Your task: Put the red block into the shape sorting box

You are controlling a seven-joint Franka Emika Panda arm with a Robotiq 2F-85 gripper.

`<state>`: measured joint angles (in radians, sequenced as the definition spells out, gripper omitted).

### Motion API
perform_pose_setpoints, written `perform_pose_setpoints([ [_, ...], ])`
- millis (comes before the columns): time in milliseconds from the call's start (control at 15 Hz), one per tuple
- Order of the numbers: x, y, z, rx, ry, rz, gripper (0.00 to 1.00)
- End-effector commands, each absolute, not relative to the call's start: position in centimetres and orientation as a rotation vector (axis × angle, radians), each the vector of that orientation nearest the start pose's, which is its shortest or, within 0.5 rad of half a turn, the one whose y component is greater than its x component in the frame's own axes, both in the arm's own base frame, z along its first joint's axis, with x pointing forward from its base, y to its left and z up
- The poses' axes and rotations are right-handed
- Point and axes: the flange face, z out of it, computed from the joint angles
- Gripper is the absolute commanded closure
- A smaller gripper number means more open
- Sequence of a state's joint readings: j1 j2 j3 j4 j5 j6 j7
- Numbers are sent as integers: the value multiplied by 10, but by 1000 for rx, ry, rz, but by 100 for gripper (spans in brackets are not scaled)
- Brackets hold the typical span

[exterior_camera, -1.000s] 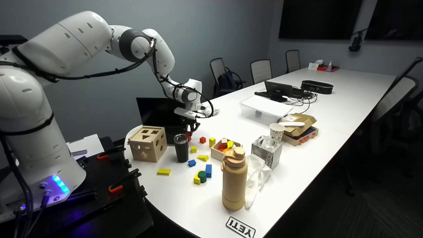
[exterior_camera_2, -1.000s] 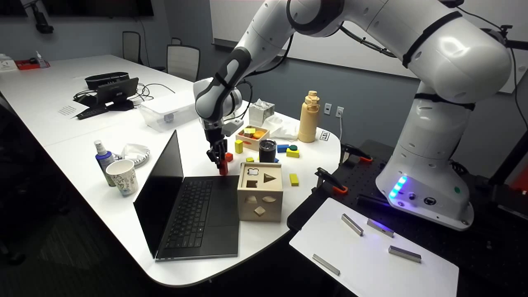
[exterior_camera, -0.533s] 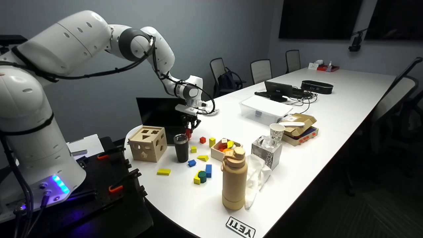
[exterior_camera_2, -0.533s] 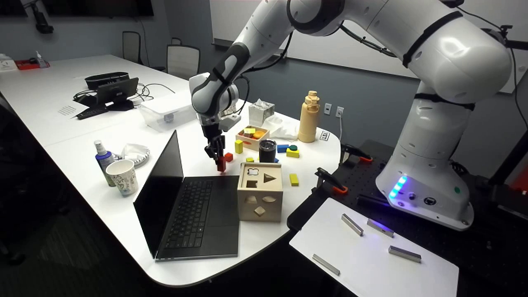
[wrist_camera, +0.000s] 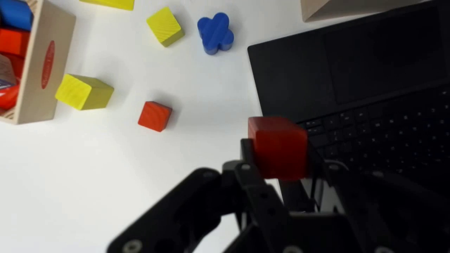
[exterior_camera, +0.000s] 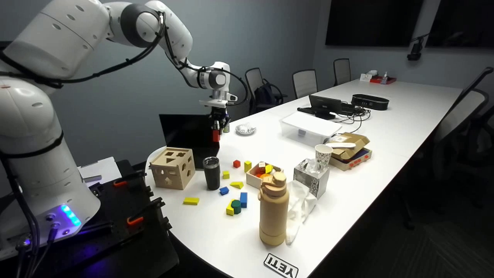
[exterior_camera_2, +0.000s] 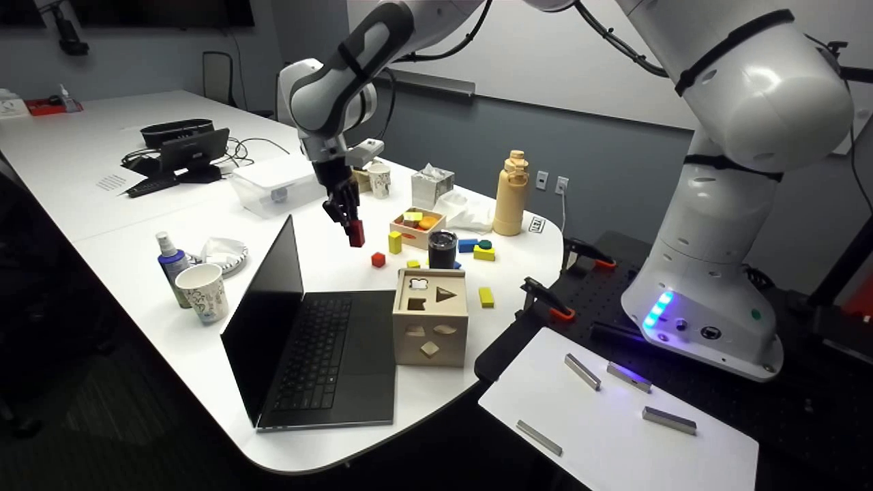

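The red block [wrist_camera: 280, 149] is held between both fingers of my gripper [wrist_camera: 277, 161] in the wrist view. In both exterior views the red block [exterior_camera: 216, 135] [exterior_camera_2: 356, 234] hangs upright under the shut gripper [exterior_camera: 218, 125] [exterior_camera_2: 346, 214], well above the table. The shape sorting box [exterior_camera: 172, 170] [exterior_camera_2: 431, 320] is a light wooden cube with dark shaped holes in its top and sides. It stands beside the laptop, apart from the gripper. Only a corner of the box [wrist_camera: 337, 8] shows at the top of the wrist view.
An open black laptop [exterior_camera_2: 348, 348] lies beside the box. A black tumbler [exterior_camera: 212, 173] stands close to the box. A smaller red cube [wrist_camera: 155, 116], yellow blocks [wrist_camera: 84, 92] and a blue flower block [wrist_camera: 215, 33] lie around. A wooden tray [exterior_camera: 253, 180] holds more blocks.
The gripper has risen from the table with the red block held in it. The smaller red cube, the box and the other blocks have stayed in place.
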<state>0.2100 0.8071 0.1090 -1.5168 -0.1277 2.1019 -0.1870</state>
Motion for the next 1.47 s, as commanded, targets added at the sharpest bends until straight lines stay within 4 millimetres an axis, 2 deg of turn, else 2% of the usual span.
perform_pose_setpoints([
  [0,611,202,223,-3105,-819,391,92],
  [200,576,201,247,-3108,-733,413,92],
  [400,542,200,251,-3069,-687,431,92],
  [733,491,198,238,-3036,-629,525,92],
  [1000,466,198,225,-3031,-658,583,92],
  [1400,444,218,207,-2999,-762,383,92],
])
